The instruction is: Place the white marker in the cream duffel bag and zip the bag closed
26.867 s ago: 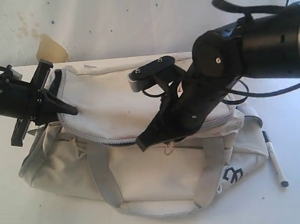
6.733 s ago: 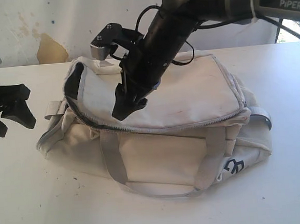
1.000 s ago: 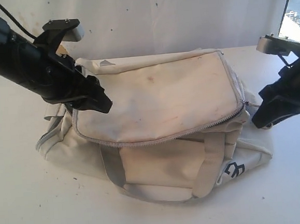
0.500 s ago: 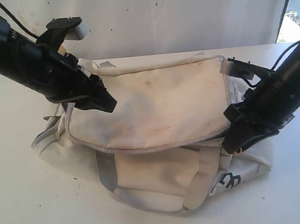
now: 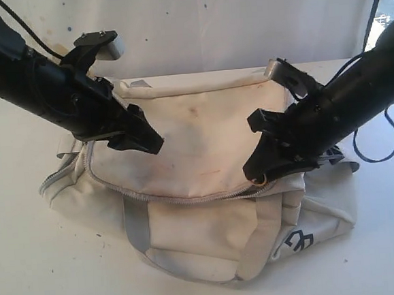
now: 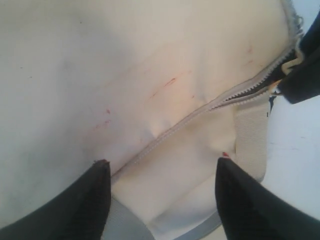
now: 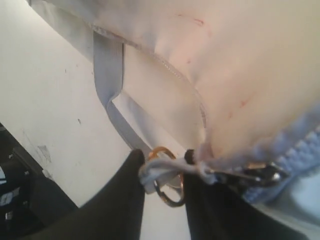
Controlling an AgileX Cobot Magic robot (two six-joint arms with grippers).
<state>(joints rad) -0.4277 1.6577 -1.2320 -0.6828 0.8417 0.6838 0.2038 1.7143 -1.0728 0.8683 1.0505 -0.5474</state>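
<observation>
Right, the right gripper [image 5: 258, 173] has its jaws clenched on the zipper pull [image 7: 156, 175], the little metal ring [image 7: 172, 201] dangling just beside the fingertips, and it sits at the front edge of the cream duffel bag [image 5: 202, 126], toward the right end. It looks set to drag that slider along the flap. Over on the other side, the left gripper [image 6: 162, 162] hangs above the top flap near the left end with its jaws spread wide and nothing between them but fabric. Whether the fingertips actually press the cloth, I cannot tell. My guess is it's there to steady the soft bag so the pull doesn't just drag the whole thing across the table [image 5: 43, 269]. The zipper [image 6: 175, 127] runs between those open fingers and toward the right arm, its teeth parted near the slider, so the closing is not yet finished. And the white marker? Not visible in any view, presumably already tucked inside under the flap. The risk here is the limp fabric bunching ahead of the slider.
</observation>
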